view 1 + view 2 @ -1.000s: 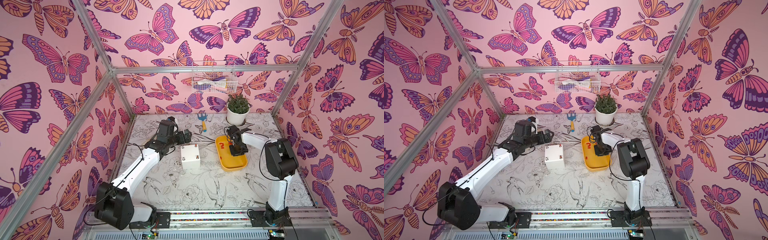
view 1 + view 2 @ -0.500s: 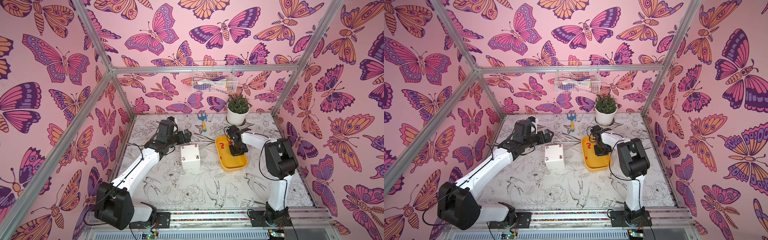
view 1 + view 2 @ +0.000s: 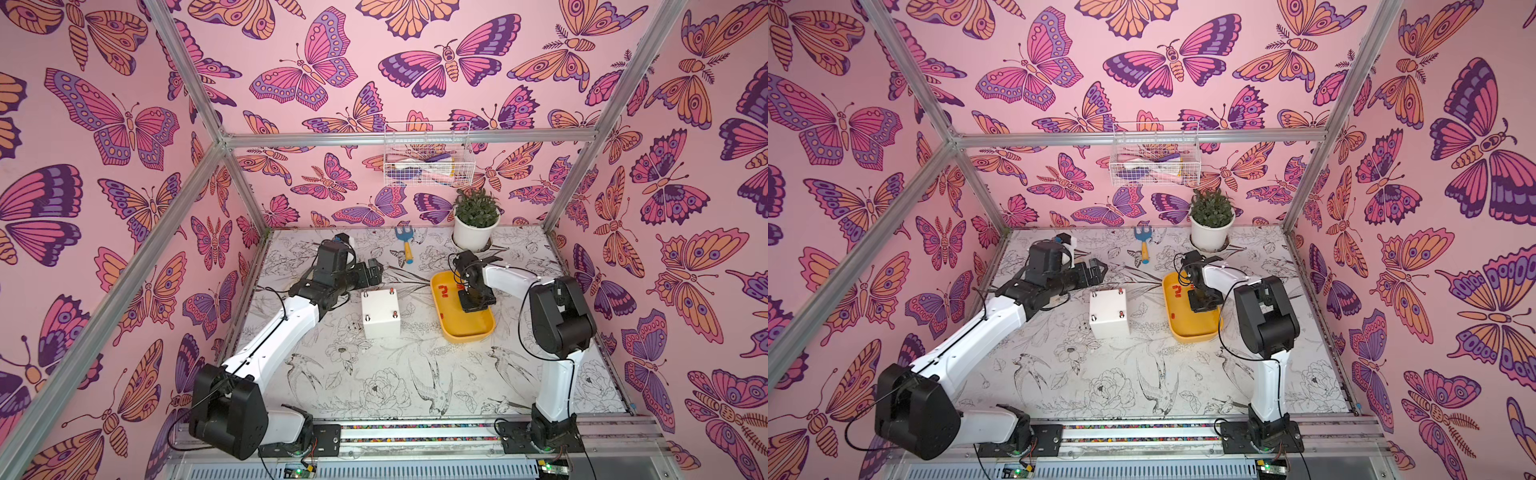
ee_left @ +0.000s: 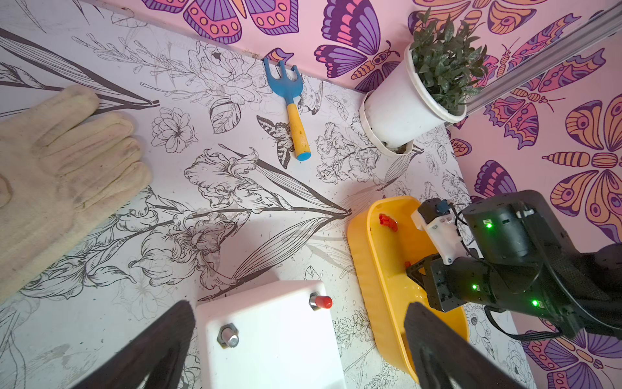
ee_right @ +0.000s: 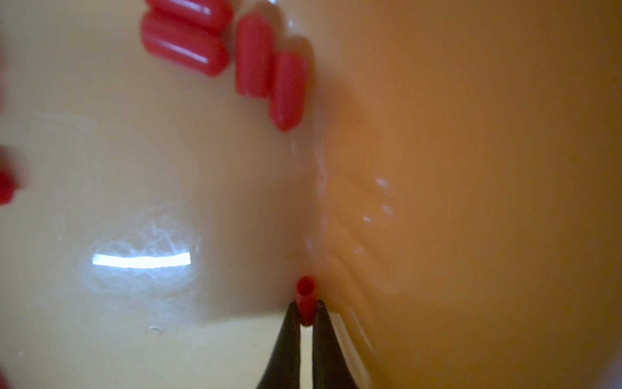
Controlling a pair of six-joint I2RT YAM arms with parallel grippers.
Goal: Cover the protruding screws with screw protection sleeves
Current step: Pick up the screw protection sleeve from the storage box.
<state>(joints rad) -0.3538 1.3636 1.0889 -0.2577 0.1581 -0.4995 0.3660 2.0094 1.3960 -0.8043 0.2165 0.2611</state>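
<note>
A white box (image 3: 380,316) stands mid-table with protruding screws at its top corners. Two screws wear red caps (image 3: 391,289) (image 4: 321,300). A bare silvery screw (image 4: 230,336) shows in the left wrist view, and another bare one (image 3: 367,318) in a top view. My left gripper (image 3: 374,270) (image 4: 299,316) hangs wide open just behind the box, holding nothing. My right gripper (image 3: 473,301) (image 5: 305,304) reaches down into the yellow tray (image 3: 465,336) and is shut on one red screw protection sleeve (image 5: 305,296). Several loose sleeves (image 5: 185,47) lie further along the tray floor.
A cream work glove (image 4: 50,175) lies at the far left behind my left arm. A blue and yellow hand rake (image 3: 405,245) and a potted plant (image 3: 473,232) sit by the back wall. A wire basket (image 3: 426,166) hangs on that wall.
</note>
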